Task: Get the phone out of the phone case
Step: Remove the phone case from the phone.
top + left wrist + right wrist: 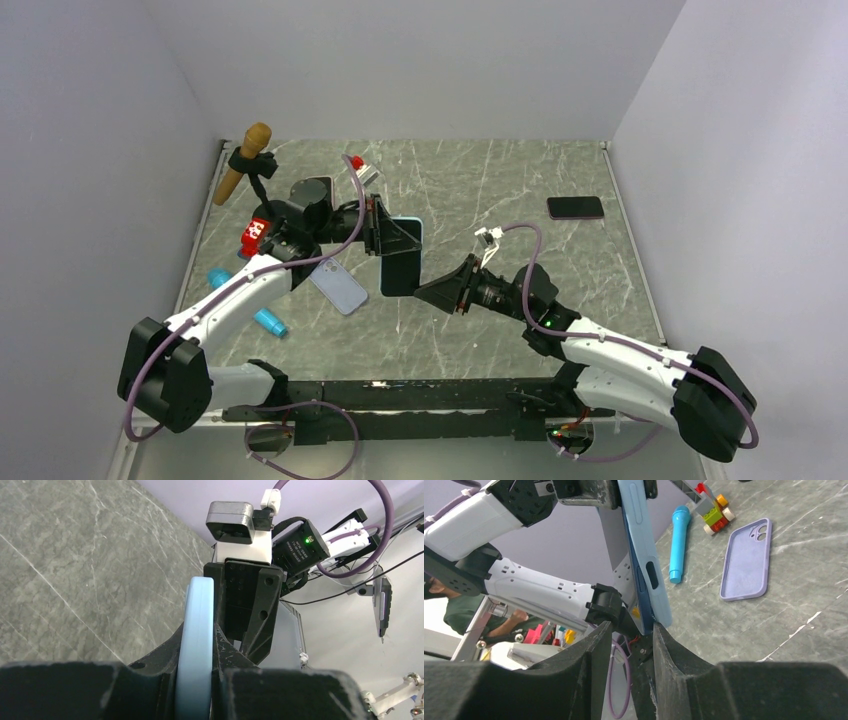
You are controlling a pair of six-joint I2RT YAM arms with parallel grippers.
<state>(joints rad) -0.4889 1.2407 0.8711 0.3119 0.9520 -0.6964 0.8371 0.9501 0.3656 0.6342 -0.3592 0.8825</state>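
grasping step: left gripper point(385, 230) clamps the light-blue rubbery phone case point(197, 645); right gripper point(631, 627), jaws apart, straddles the black phone point(400, 270) at six o'clock; next, pinch and pull.

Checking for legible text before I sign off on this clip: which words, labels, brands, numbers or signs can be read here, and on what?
Nothing can be read in any view.
Black camera: small white printed label, too small to read.
Red tag beside the left arm: white marks, too blurred to read.
Blue phone case, lilac case, toy microphone: no writing visible.
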